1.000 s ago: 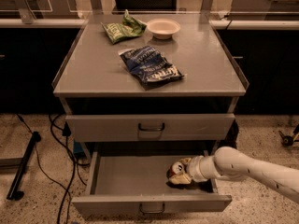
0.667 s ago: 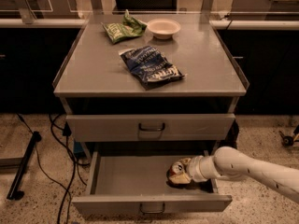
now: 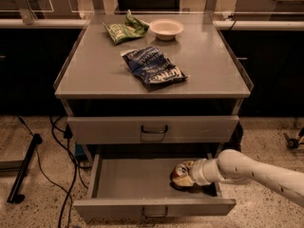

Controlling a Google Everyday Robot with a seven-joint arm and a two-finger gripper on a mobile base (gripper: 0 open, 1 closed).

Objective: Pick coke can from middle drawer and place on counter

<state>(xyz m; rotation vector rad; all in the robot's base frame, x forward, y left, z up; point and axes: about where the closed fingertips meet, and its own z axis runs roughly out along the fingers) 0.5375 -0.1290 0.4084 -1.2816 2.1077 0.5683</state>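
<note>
The coke can (image 3: 179,173) lies tilted in the right part of the open middle drawer (image 3: 128,182), its silver top facing the camera. My gripper (image 3: 189,177) reaches into the drawer from the right on the white arm (image 3: 256,172) and is right at the can, partly hidden behind it. The counter (image 3: 90,70) is the grey cabinet top above the drawers.
On the counter lie a dark blue chip bag (image 3: 154,69), a green bag (image 3: 124,30) and a white bowl (image 3: 166,29). A shut drawer (image 3: 153,128) sits above the open one. Cables (image 3: 59,141) and a black bar (image 3: 23,171) lie on the floor at left.
</note>
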